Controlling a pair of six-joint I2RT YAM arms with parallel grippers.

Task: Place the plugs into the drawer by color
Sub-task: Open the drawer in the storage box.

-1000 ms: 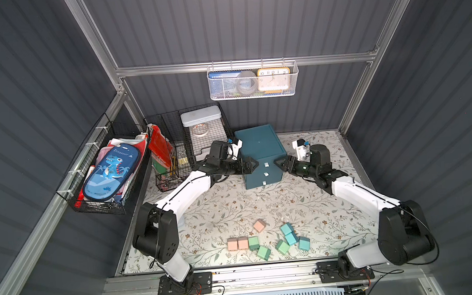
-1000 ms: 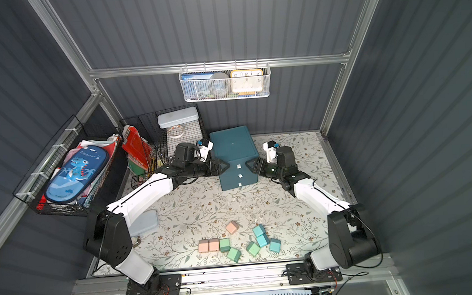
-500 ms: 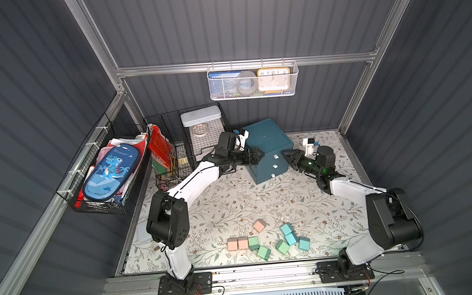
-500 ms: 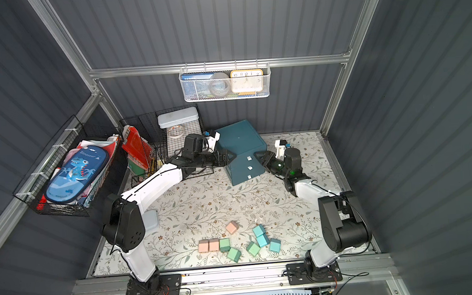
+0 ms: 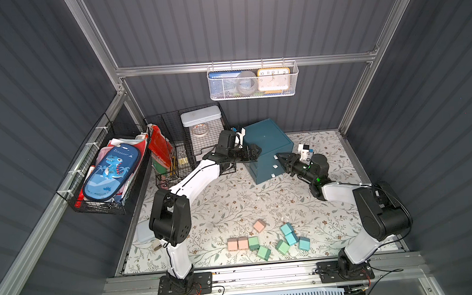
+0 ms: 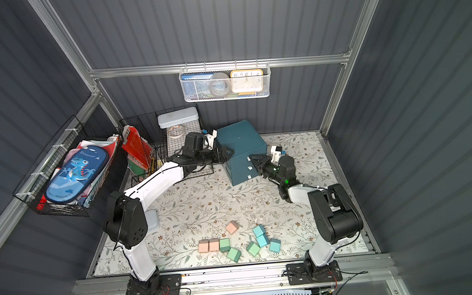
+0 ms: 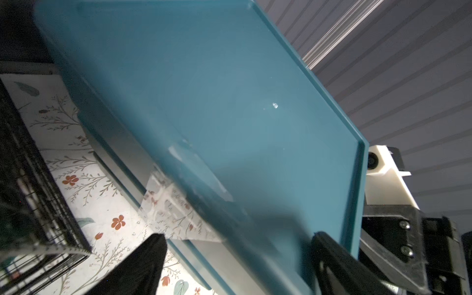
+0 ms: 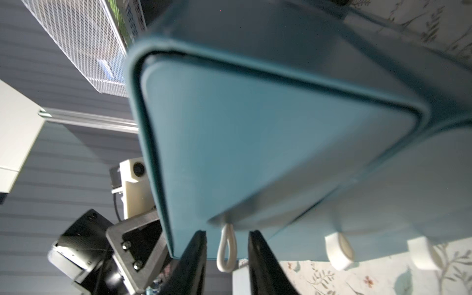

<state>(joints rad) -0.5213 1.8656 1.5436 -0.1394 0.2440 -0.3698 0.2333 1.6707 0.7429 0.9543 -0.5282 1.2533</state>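
While both arms reach in to it, the drawer [image 5: 268, 143], a dark teal cabinet with three stacked fronts, stands on the floral mat [image 5: 218, 205] near its far edge, turned askew.

Fittings: three white pull tabs down the drawer's front; the uppermost pull tab [image 8: 226, 250] is a loop.

Right gripper [image 5: 279, 157]: at the drawer's front. In the right wrist view its fingers [image 8: 194, 255] stand a narrow gap apart on either side of the uppermost loop, not yet touching it and holding nothing.

Left gripper [image 5: 256, 154]: at the drawer's side, opposite the right arm. Its jaws are spread wide against the teal side panel, with nothing clamped between them. Whether they touch the panel cannot be told.

Plugs, nine, all loose on the mat well in front of the drawer: three pink plugs [image 5: 243, 243], three green plugs [image 5: 264, 252] and three blue plugs [image 5: 291, 238].

Surroundings: black wire baskets [image 5: 209, 144] just beside the drawer on the left arm's side, one holding a pale tin [image 5: 200, 118]. A white mesh basket [image 5: 254, 92] hangs on the wall above and behind the drawer, with a clock [image 5: 274, 78] in it.
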